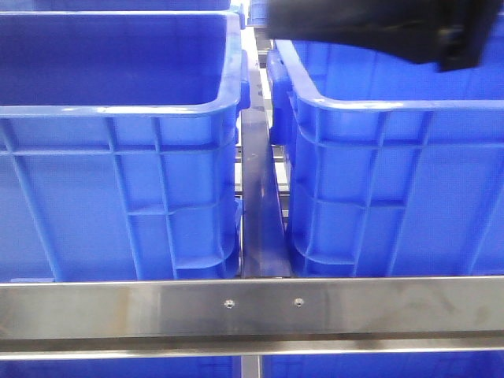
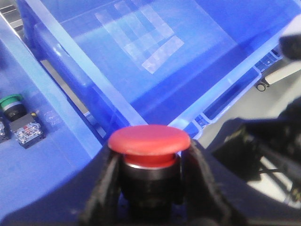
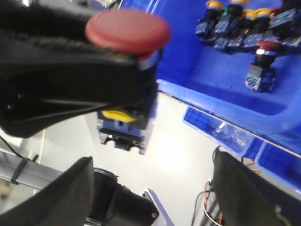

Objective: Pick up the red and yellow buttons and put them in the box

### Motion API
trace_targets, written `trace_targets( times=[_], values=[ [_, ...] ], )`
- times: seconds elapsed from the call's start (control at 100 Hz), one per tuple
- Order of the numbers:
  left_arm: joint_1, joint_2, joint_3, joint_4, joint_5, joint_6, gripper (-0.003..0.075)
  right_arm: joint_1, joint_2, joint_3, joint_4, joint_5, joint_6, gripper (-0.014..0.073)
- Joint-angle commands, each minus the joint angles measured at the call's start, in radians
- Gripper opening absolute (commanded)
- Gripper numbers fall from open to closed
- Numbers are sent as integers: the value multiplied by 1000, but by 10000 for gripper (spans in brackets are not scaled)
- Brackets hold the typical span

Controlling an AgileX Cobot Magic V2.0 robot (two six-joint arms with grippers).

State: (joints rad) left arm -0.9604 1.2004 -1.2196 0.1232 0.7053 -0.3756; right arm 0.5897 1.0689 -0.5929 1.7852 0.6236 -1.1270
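My left gripper [image 2: 149, 160] is shut on a red button [image 2: 149, 140] with a wide mushroom cap and a black body, held at the rim of an empty blue box [image 2: 155, 61]. In the right wrist view that same red button [image 3: 128, 30] shows held in black fingers, with a yellow and blue block under it. My right gripper [image 3: 153, 160] stands wide open with nothing between its fingers, above the pale floor. A blue bin [image 3: 225, 75] beyond it holds several buttons, among them yellow-capped ones [image 3: 214, 4] and another red one [image 3: 264, 47].
Two tall blue bins [image 1: 118, 157] [image 1: 394, 173] stand side by side behind a metal rail [image 1: 252, 303], and a black arm part [image 1: 370, 27] hangs over the right one. A green button [image 2: 11, 101] lies in a neighbouring bin. Cables and a black motor show below the right gripper.
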Motion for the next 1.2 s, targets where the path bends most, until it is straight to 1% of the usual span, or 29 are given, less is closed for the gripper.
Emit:
trace_targets(
  times=[0.0,0.09,0.17,0.71,0.78,1.04,1.11,1.19],
  values=[
    [-8,-29,-26,6,-77,2,-19,51,5,-62,62,-30,-30,549],
    [-8,-29,-26,6,-77,2,-19,88,19,-89,62,-71,-39,549],
    [-8,-29,-26,6,-78,2,-19,103,34,-112,62,-77,-46,549],
    [-8,-29,-26,2,-82,0,-19,102,74,-158,62,-74,-77,542],
    [-8,-29,-26,0,-82,0,-19,102,74,-166,62,-70,-83,509],
    [-8,-29,-26,-5,-93,0,-19,102,75,-170,62,-56,-85,337],
    [-8,-29,-26,-6,-95,0,-19,102,75,-170,62,-48,-85,278],
    [-8,-29,-26,-8,-95,0,-19,102,75,-170,62,-39,-85,184]
  ],
)
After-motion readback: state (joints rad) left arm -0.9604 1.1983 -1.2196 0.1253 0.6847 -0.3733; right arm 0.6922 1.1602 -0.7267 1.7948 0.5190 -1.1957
